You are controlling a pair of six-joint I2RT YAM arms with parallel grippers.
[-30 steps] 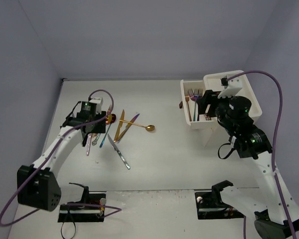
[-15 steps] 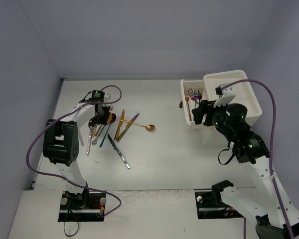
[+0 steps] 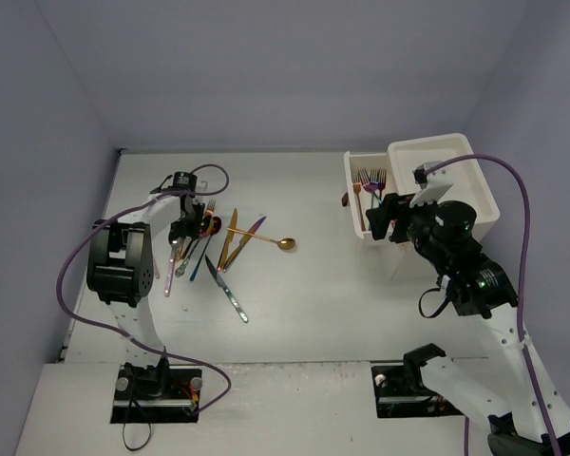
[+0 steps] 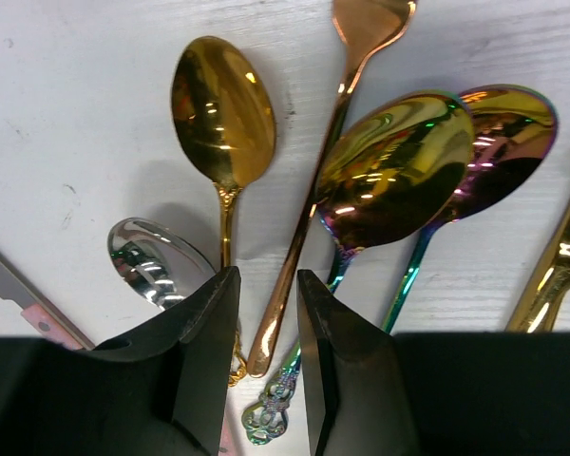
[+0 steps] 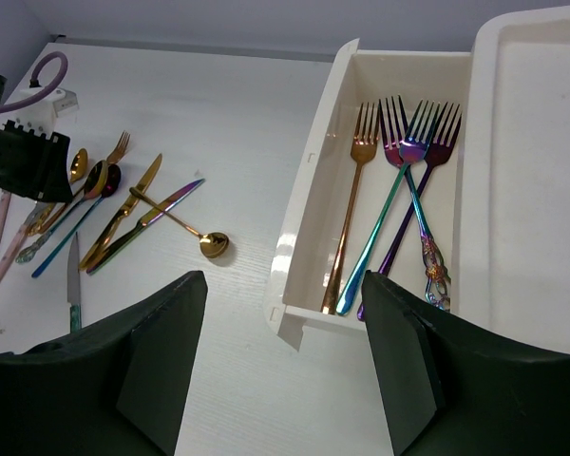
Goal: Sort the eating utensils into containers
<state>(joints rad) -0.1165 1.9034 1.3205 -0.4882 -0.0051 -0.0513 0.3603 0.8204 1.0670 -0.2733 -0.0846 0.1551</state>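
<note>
Several loose eating utensils (image 3: 218,242) lie fanned out on the white table at the left: gold, silver and iridescent spoons (image 4: 389,171), knives and a fork. My left gripper (image 4: 268,275) is down among them. Its jaws stand narrowly apart on either side of a rose-gold handle (image 4: 290,275), with slivers of table showing on both sides. An iridescent handle end (image 4: 266,418) also lies between them. A cream-white drawer (image 5: 309,180) stands pulled out of the white unit (image 5: 541,171) and holds several forks (image 5: 399,199). My right gripper (image 5: 283,285) hovers open and empty above the drawer's front corner.
A small gold spoon (image 5: 212,245) lies with its handle across the knives and its bowl toward the drawer. A knife's handle points toward the near edge. Purple cables loop over both arms. Grey walls close in the table at the back and sides.
The left gripper's jaws have narrowed around the handles, and the left arm now reaches lower into the pile. The right wrist has shifted slightly by the drawer.
</note>
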